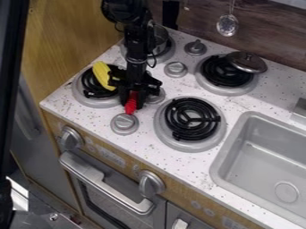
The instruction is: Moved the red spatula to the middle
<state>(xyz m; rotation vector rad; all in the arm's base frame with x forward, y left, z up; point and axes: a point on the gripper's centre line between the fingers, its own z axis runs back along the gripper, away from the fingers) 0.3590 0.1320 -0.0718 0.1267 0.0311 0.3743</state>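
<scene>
The black gripper [132,97] hangs over the left half of the stove top, between the two front burners. Its fingers are shut on the red spatula [130,106], whose red end points down toward the front, just behind a silver knob. The rest of the spatula is hidden by the gripper. Whether the red end touches the counter, I cannot tell.
A yellow object [103,75] lies on the front left burner [95,101]. Behind the arm, a metal pot [160,38] stands on the back left burner. The back right burner carries a lid [246,62]. Silver knobs rise between burners; a grey sink [218,167] is at right.
</scene>
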